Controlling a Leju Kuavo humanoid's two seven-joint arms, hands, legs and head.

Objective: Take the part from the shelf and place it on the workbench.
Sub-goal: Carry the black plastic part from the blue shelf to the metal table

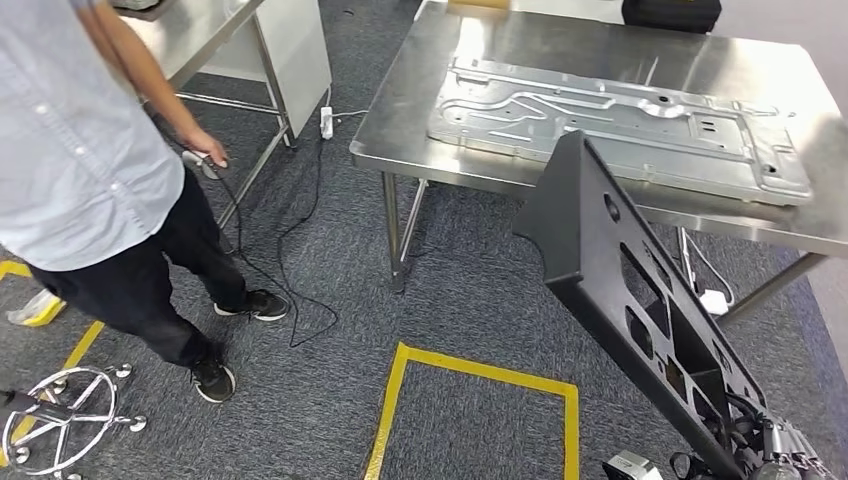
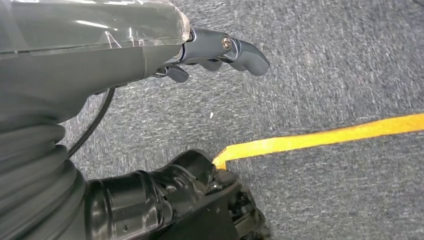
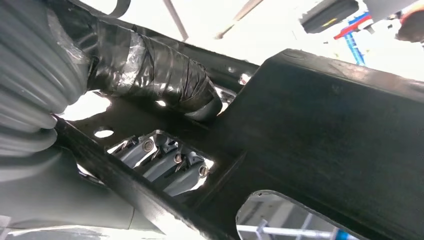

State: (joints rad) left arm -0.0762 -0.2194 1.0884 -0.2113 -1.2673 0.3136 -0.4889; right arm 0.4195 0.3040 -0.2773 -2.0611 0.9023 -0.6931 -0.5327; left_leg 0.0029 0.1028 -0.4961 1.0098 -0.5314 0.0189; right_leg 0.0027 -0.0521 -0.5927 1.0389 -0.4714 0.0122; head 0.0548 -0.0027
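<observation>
Head view: the right hand carries a long black perforated panel toward a steel workbench.

Far left of that hand a person in a pale shirt stands on grey carpet, a yellow tape outline between them. The panel slants up and away from the hand, its top end overlapping the workbench edge, where a stamped metal plate lies. The right wrist view shows fingers through a cutout, thumb across the panel. The left hand hangs over carpet, fingers apart, holding nothing.
</observation>
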